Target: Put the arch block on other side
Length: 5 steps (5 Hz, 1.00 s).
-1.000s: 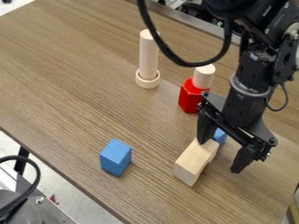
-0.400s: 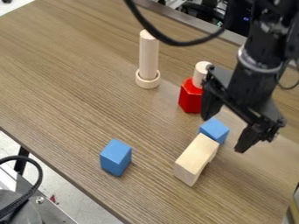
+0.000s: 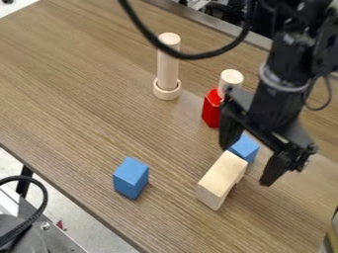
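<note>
Over the right part of the table, the black gripper hangs with its fingers spread wide apart and nothing held between them. Just below and left of it lies the pale wooden arch block, slanting from lower left to upper right. A blue block touches or nearly touches the arch block's upper end, between the gripper's fingers as seen from the camera.
A second blue block stands left of the arch block. Behind are a red block with a pale cylinder on it, and a tall wooden cylinder in a ring. The table's front edge runs diagonally at lower left.
The gripper first rose toward the upper right, away from the arch block, then came slightly back down and left. It stayed open, and the blocks have not moved.
</note>
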{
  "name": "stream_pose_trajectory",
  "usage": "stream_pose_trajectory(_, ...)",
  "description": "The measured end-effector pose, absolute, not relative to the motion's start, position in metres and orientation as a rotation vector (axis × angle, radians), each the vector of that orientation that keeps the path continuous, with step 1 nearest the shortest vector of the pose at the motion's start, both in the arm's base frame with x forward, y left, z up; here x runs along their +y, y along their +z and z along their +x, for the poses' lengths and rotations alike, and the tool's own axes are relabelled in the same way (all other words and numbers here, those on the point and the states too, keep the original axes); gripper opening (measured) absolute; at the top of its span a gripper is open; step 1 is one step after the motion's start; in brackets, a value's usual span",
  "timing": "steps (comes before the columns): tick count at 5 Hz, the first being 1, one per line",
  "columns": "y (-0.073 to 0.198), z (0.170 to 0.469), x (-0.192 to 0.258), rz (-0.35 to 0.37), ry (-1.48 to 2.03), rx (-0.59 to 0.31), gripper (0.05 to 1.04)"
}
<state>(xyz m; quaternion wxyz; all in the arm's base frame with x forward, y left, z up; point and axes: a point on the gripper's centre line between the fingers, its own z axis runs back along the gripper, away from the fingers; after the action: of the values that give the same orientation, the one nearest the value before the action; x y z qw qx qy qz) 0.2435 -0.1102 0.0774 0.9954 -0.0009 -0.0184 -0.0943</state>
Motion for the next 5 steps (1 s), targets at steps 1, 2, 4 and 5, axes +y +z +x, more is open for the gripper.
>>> stream_pose_trajectory(1, 0.060, 0.241, -0.104, 0.015, -0.157, 0.000, 0.999)
stream_pose_trajectory(2, 0.054, 0.242, -0.100, 0.043, -0.148, 0.000, 0.999)
stream_pose_trajectory(4, 0.043, 0.242, -0.097, 0.065, -0.152, 0.023, 0.999)
stream_pose_trajectory(5, 0.036, 0.243, -0.097, 0.062, -0.145, 0.036, 0.999)
